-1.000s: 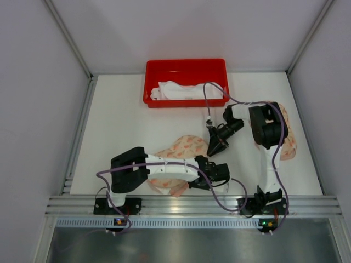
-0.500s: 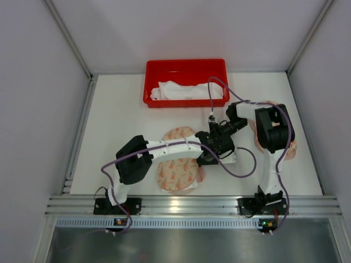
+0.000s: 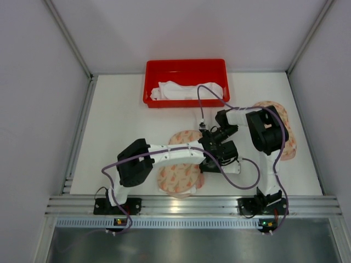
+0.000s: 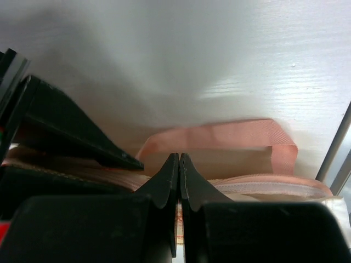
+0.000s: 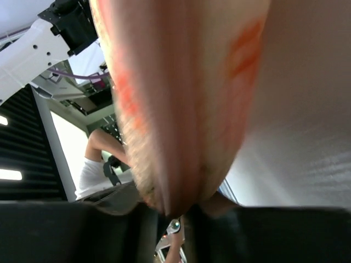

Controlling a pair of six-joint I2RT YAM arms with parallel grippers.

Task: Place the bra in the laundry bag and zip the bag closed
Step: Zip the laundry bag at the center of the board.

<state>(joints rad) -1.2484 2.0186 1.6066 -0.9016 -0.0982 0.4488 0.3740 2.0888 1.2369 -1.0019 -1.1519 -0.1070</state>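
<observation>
Your left claw (image 4: 179,159) has its two fingers pressed tip to tip, and a sliver of patterned cloth shows in the slit lower down. You cannot tell from the wrist view whether any fabric is really pinched there. Just beyond those tips a peach strap (image 4: 219,134) of the laundry bag loops over the white table (image 3: 120,120). The bag's piped edge runs across behind the fingers. Your right claw (image 5: 170,211) is clamped on the laundry bag. In its wrist view, the peach, orange-printed fabric rises out from between the dark fingers and fills most of the picture, blurred by closeness. From above, both claws meet near the middle of the table, close beside each other. The patterned bag lies flat on the table under your left arm, near the front edge. A second patch of the same print shows on the right behind the right arm. Other white cloth lies folded in the red bin (image 3: 186,62) at the far side, well apart from the laundry bag.
</observation>
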